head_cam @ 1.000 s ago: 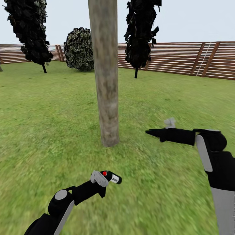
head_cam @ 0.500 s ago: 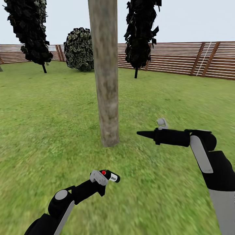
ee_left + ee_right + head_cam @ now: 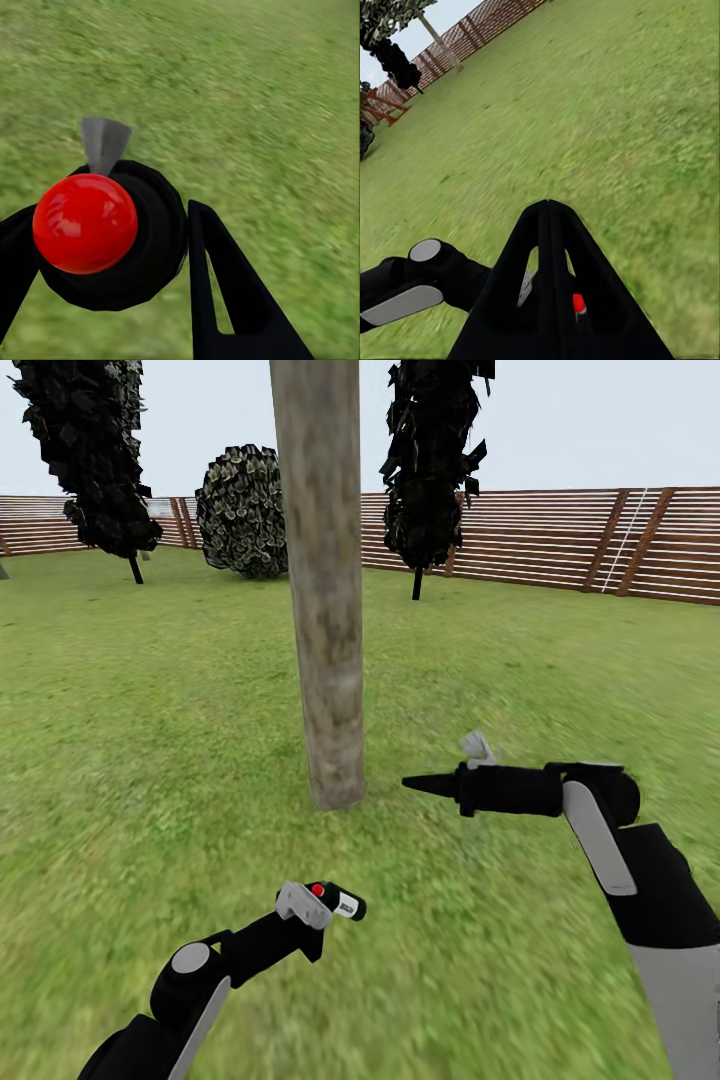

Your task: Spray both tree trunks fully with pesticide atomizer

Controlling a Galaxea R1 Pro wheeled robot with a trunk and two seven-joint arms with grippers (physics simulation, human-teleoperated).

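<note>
A thick grey-brown tree trunk (image 3: 327,610) rises from the grass straight ahead; its crown is above the frame, and no pesticide shows on the bark. My left gripper (image 3: 322,903) is low and in front of the trunk, shut on the pesticide atomizer (image 3: 345,905), a small dark bottle with a pale label and a red knob. In the left wrist view the atomizer (image 3: 120,240) sits between the two black fingers (image 3: 225,292). My right gripper (image 3: 410,783) is shut and empty, pointing at the trunk's base from the right, a short gap away. Its closed tips (image 3: 547,214) show over the grass.
Two tall dark bushes on thin stems (image 3: 90,450) (image 3: 430,460) and a round bush (image 3: 240,510) stand behind the trunk. A slatted wooden fence (image 3: 560,540) closes off the far side. Open lawn (image 3: 130,710) surrounds the trunk.
The right arm has moved left, bringing its shut gripper closer to the trunk. The left gripper with the atomizer has barely shifted.
</note>
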